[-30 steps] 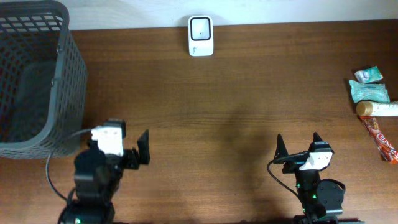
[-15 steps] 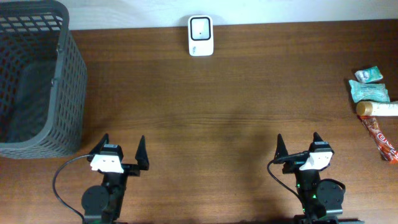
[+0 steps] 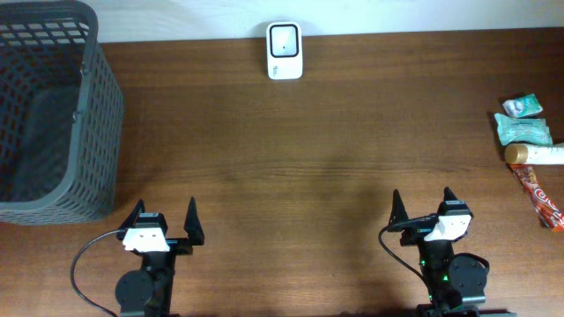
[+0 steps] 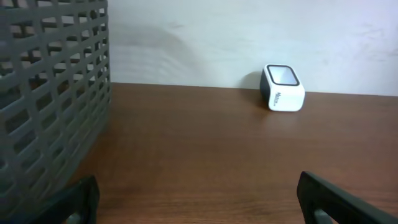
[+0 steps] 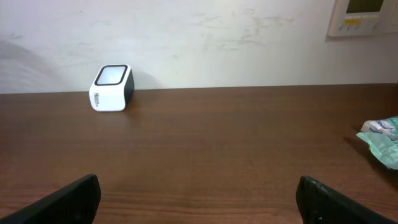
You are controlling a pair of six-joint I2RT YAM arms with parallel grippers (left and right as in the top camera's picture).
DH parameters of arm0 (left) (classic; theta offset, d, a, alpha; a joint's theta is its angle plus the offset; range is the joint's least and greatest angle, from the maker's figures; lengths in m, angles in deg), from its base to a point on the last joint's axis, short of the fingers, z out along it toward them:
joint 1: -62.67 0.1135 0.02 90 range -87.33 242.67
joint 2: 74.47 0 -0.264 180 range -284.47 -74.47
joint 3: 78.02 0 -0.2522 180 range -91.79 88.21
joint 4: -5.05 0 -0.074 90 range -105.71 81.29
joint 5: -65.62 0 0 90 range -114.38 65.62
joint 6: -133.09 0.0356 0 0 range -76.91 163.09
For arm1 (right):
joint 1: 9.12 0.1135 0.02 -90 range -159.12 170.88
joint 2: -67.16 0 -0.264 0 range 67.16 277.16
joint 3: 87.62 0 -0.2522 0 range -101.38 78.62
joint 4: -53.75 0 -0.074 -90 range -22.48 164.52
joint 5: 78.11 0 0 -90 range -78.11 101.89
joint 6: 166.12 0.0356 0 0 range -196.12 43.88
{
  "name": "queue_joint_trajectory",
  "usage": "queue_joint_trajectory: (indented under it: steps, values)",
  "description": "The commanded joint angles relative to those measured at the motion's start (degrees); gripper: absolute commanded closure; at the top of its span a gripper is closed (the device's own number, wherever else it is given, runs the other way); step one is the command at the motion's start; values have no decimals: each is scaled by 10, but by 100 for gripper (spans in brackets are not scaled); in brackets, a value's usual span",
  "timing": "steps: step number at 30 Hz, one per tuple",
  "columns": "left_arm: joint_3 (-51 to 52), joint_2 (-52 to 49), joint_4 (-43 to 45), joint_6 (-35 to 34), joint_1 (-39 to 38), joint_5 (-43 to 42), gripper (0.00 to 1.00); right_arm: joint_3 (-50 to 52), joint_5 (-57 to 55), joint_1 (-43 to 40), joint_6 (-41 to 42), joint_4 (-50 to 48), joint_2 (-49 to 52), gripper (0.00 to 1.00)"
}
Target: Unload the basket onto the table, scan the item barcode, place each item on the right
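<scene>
A white barcode scanner with a dark glass top stands at the table's back edge; it also shows in the left wrist view, scanner, and in the right wrist view, scanner. Several packaged items lie at the far right: teal wrappers, a bottle with an orange cap and a red stick pack. One teal wrapper shows at the right wrist view's edge. My left gripper and right gripper rest near the front edge, both open and empty, far from items and scanner.
A tall grey mesh basket fills the back left corner, close to the left arm, basket wall. A pale wall runs behind the table. A wall control panel hangs at the upper right.
The left arm has drawn back toward the front edge and squared up, its gripper now pointing straight at the back. The right arm has not moved.
</scene>
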Motion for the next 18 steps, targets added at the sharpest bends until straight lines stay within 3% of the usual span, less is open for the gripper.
queue_joint_trajectory:
  steps: [1, 8, 18]
  values:
    - [2, 6, -5, 17, 3, 29, 1, 5, -7, -3, 2, 1, -4, 1]
    - [2, 6, -7, 65, 3, 32, 1, 5, -7, -3, 2, 1, -4, 1]
    - [2, 5, -5, 63, -2, 25, 1, 5, -7, -3, 2, 1, -4, 1]
